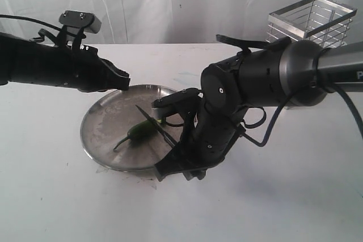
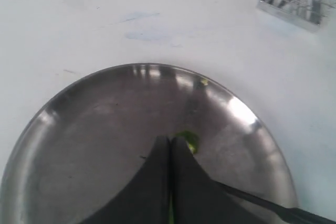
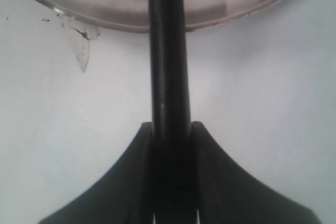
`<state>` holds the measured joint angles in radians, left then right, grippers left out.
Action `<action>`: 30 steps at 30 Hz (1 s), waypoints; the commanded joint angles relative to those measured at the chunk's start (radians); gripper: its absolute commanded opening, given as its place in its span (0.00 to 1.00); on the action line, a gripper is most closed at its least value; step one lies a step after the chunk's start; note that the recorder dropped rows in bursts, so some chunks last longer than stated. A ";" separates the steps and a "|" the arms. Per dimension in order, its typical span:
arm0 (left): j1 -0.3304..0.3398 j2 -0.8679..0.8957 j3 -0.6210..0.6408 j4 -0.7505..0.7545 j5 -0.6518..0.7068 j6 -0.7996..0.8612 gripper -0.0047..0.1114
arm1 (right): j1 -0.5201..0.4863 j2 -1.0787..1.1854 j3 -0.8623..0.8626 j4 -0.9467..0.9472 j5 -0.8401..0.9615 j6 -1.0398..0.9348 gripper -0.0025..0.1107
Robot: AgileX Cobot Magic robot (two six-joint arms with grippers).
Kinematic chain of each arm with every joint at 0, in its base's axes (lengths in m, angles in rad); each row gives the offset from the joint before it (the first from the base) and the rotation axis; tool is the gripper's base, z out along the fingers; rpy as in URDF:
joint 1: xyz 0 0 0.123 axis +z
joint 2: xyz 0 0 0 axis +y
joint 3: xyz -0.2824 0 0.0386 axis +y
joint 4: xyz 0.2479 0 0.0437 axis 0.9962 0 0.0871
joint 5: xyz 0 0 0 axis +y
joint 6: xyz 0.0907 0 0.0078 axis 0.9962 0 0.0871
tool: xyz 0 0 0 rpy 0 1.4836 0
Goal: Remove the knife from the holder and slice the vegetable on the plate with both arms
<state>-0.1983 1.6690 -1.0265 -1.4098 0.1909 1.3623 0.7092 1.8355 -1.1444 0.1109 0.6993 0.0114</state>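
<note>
Desk (image 1: 295, 196): white, carrying the plate and the holder.
Plate (image 1: 102, 123): round steel dish near the middle of the desk, a little toward the left edge; a scrap of clear tape (image 3: 79, 40) lies at its front rim.
Chili pepper (image 1: 138, 131): dark green, lying inside the plate on its front half, thin stem pointing to the desk's left edge.
Paring knife (image 1: 153, 123): black handle clamped in the right gripper, dark blade reaching over the plate, slanted, its edge just above or touching the pepper's right end; which of the two cannot be told.
Right gripper (image 3: 170, 129): jaws pinching the knife handle on both sides, low over the plate's front right rim.
Left gripper (image 2: 169, 142): jaws pressed together with nothing clearly between them; in the left wrist view the tips sit over the plate with a bit of green pepper (image 2: 188, 140) just beyond them.
Left arm (image 1: 51, 63): reaching in from the left edge, its tip above the plate's back rim.
Holder (image 1: 311, 20): chrome wire caddy, upright at the back right corner of the desk, well apart from the plate.
</note>
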 commanded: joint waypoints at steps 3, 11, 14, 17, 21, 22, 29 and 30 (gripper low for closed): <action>-0.001 0.074 -0.066 -0.043 0.004 -0.002 0.04 | 0.005 -0.007 0.005 0.020 0.006 -0.005 0.02; -0.001 0.142 -0.133 -0.043 0.093 0.000 0.04 | 0.005 -0.007 0.005 0.020 -0.044 0.041 0.02; -0.001 0.146 -0.133 -0.046 0.091 0.000 0.04 | 0.005 -0.005 0.005 0.010 -0.055 0.046 0.02; -0.001 0.146 -0.133 -0.046 0.091 0.000 0.04 | 0.002 0.009 0.005 -0.029 -0.106 0.104 0.02; -0.001 0.146 -0.133 -0.046 0.090 0.000 0.04 | -0.010 0.021 0.003 -0.009 -0.098 0.124 0.02; -0.001 0.146 -0.133 -0.046 0.090 0.002 0.04 | -0.010 0.021 0.003 -0.009 -0.083 0.124 0.02; -0.001 0.146 -0.133 -0.046 0.088 0.004 0.04 | -0.010 0.023 0.005 -0.010 -0.049 0.115 0.02; -0.001 0.146 -0.133 -0.046 0.088 0.004 0.04 | -0.010 0.025 0.005 -0.010 -0.048 0.107 0.02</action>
<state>-0.1983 1.8199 -1.1556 -1.4406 0.2639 1.3645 0.7074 1.8583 -1.1444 0.1039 0.6493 0.1301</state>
